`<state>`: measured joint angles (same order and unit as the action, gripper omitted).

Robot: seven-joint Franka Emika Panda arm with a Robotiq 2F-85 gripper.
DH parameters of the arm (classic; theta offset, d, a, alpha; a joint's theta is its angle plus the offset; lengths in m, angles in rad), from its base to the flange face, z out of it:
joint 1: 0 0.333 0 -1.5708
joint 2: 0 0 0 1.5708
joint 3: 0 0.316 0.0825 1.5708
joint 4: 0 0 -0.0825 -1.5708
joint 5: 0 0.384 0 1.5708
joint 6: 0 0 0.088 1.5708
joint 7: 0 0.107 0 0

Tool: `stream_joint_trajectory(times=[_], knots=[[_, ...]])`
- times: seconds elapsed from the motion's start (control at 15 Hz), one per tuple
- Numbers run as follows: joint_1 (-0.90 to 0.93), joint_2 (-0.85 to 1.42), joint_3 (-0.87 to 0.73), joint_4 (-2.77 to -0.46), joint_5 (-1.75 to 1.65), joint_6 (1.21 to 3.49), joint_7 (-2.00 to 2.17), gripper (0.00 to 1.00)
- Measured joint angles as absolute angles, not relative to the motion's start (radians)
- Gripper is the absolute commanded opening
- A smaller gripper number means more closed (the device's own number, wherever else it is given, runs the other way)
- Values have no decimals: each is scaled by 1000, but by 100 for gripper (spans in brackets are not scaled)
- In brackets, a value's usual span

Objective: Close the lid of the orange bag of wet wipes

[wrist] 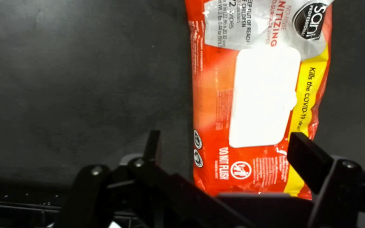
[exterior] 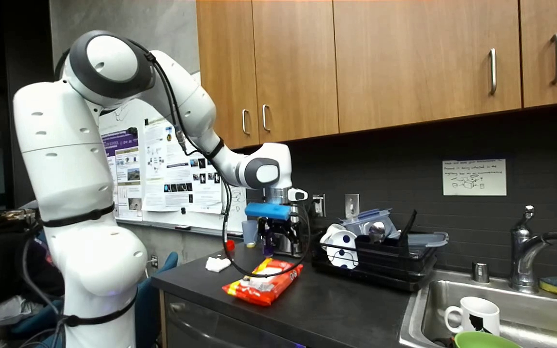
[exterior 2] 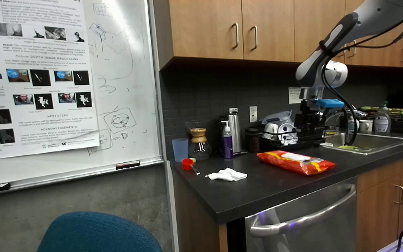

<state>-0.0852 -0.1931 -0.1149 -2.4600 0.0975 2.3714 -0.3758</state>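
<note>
Wooden cabinets [exterior: 288, 63] are mounted along a dark wall [exterior: 389, 169], and a whiteboard [exterior 2: 131, 91] is fixed beside them. Over a dark counter [exterior 2: 212, 196], fitted above a steel dishwasher [exterior 2: 310, 238], a white robot arm [exterior: 75, 183] is extended. A steel sink [exterior: 539, 316] is let into the counter, and next to it a black dish rack [exterior: 394, 278] is piled with plastic containers [exterior: 368, 222] and spotted crockery [exterior: 344, 253].

Near the rack and the counter's front edge, the orange bag of wet wipes [exterior 2: 289, 163] is laid flat. It is crossed by a looping black cable [exterior: 265, 276] in an exterior view, and in the wrist view its lower end is partly covered by the gripper [wrist: 227, 142]. The gripper is held above the counter, apart from the bag, with its 2 fingers [wrist: 309, 160] spread wide; part of the rack is shown at the lower left of the wrist view.

Farther back, a steel flask [exterior 2: 235, 134], a glass carafe [exterior 2: 200, 149], a purple pump bottle [exterior 2: 228, 142] and a blue cup [exterior 2: 180, 150] are grouped. Beside the bag, a crumpled white sheet [exterior 2: 226, 174] is spread. On the bag, the white lid [wrist: 265, 98] is seen lying flat, washed out by glare; whether it is latched cannot be told. Near the cup, a red scoop [exterior 2: 187, 163] is placed.
</note>
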Motion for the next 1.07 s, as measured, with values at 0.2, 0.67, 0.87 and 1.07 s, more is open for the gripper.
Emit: stream_joint_trajectory(times=[0.2, 0.67, 0.87, 1.07], knots=[[-85, -221, -114, -2496, 45, 2435, -305, 100], [-88, -275, -108, -2519, -119, 2391, -201, 100], [-89, -303, -104, -2503, -162, 2266, -199, 100], [-88, -327, -100, -2478, -167, 2157, -201, 100]])
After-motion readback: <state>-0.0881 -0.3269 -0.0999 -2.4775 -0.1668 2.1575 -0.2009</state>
